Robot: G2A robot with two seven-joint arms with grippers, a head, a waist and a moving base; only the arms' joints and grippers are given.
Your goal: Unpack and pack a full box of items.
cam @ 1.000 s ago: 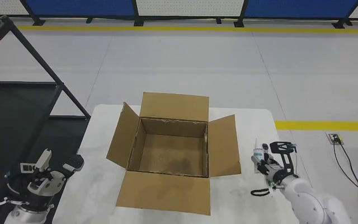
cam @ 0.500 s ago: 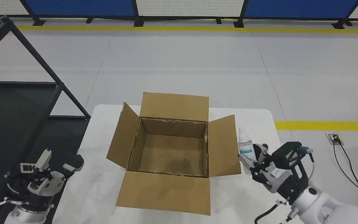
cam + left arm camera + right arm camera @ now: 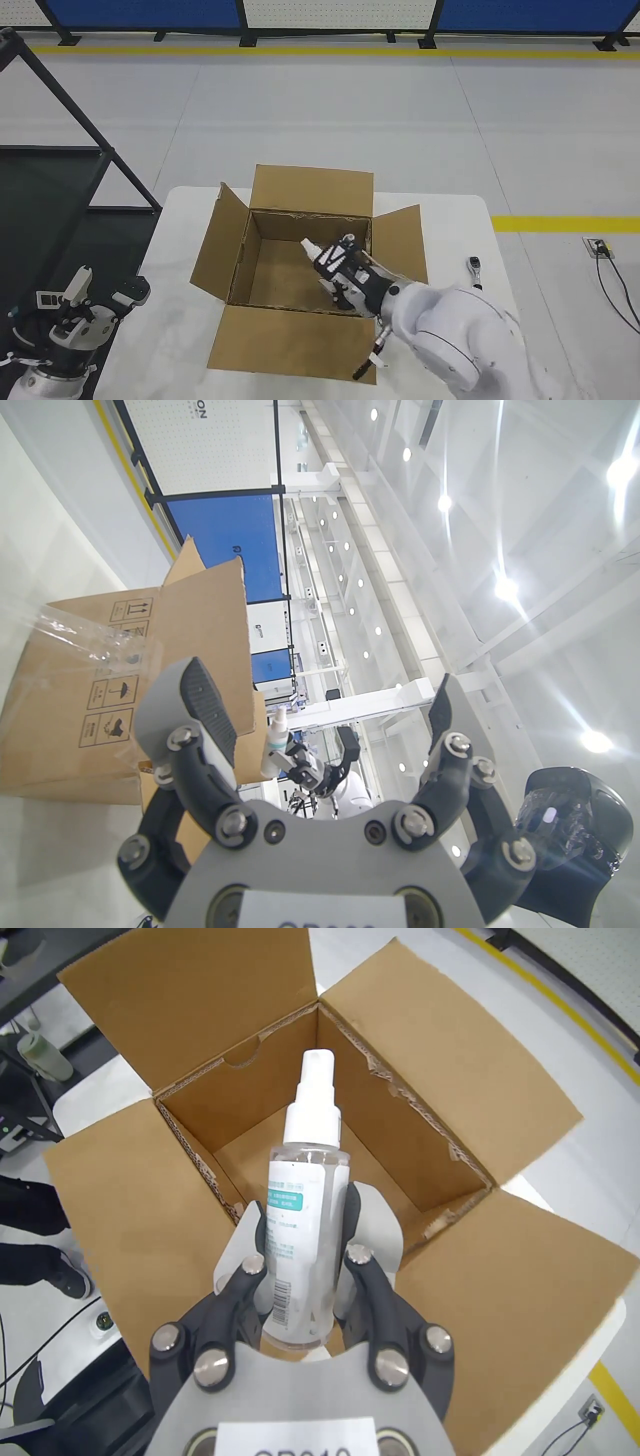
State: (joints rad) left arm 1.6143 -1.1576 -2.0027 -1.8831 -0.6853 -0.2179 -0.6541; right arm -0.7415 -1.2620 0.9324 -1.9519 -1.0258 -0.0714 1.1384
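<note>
We start with the white table, which carries a cardboard box near its middle. The box stands upright with all four flaps folded outward, and we can see its brown floor through the opening. In the right wrist view the box lies directly below the camera. In the left wrist view the box is seen from the side, with a strip of clear tape hanging loose from its wall.

Next is the right gripper, which hangs over the box opening, toward the side nearer the robot. Its fingers are clamped on the body of a spray bottle. From farther off, the left wrist view shows this gripper above the box edge.

The left gripper is raised, just off the table's left edge and well apart from the box. Its jaws are spread wide, and we see nothing between its pads.

The spray bottle is clear, with a white pump top and a white and teal label. Its nozzle points toward the far left corner of the box, and it touches neither the walls nor the floor.

Smallest is a dark-and-white object lying on the table just right of the right flap. We cannot tell what it is.
</note>
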